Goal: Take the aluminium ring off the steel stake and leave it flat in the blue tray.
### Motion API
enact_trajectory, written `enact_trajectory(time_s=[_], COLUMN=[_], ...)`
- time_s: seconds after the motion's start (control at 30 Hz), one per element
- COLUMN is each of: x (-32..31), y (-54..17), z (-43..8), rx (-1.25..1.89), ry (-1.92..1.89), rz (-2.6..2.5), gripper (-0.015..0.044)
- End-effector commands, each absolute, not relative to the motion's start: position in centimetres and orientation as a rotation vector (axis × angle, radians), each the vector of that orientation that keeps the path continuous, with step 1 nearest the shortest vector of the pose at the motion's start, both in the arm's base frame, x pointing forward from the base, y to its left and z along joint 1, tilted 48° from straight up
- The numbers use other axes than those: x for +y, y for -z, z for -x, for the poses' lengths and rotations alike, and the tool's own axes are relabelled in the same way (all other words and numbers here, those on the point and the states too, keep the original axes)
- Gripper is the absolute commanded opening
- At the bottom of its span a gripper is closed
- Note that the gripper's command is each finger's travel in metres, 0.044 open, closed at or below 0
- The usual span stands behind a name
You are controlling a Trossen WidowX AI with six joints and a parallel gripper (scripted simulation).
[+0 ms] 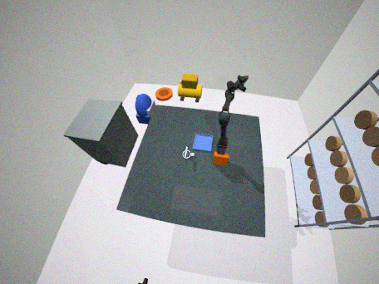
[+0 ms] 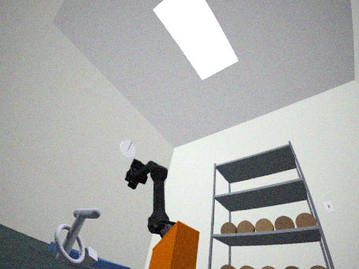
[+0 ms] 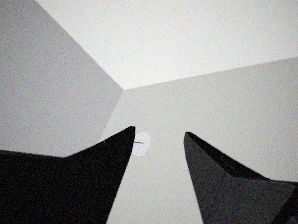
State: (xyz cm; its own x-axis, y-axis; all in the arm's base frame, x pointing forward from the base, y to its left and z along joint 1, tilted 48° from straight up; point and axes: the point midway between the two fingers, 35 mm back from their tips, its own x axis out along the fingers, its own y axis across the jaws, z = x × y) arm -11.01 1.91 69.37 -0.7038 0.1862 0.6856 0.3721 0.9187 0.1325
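While my gripper (image 1: 245, 83) (image 2: 135, 185) (image 3: 159, 134) hangs high above the dark mat (image 1: 199, 208), partly open with nothing between the fingers, the ring (image 1: 183, 154) (image 2: 57, 241) is around the stake (image 1: 186, 149) (image 2: 73, 237), below its cross-bar (image 2: 87, 213); the blue tray (image 1: 203, 142) (image 2: 112, 264) lies near it, between the stake and my orange base (image 1: 220, 159) (image 2: 173, 249), and I touch neither ring nor tray
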Motion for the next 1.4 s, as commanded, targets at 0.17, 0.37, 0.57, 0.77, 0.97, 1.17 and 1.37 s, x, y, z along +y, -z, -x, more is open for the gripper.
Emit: enact_trajectory(time_s=[0.17,0.37,0.57,0.77,0.97,1.17,1.37], x=[-2.0,-4.4,-6.7,-9.1,-11.7,-14.1,-16.6], y=[-68.4,-67.7,-67.0,-66.1,-65.2,-64.1,-63.0], z=[12.3,12.8,13.0,13.1,13.0,12.6,12.0], rx=[-2.37,-2.364,-2.351,-2.33,-2.299,-2.259,-2.21], ry=[0.477,0.557,0.636,0.717,0.801,0.881,0.959], rz=[0.299,0.237,0.175,0.111,0.044,-0.022,-0.085], gripper=[0.02,0.02,0.02,0.02,0.02,0.02,0.02])
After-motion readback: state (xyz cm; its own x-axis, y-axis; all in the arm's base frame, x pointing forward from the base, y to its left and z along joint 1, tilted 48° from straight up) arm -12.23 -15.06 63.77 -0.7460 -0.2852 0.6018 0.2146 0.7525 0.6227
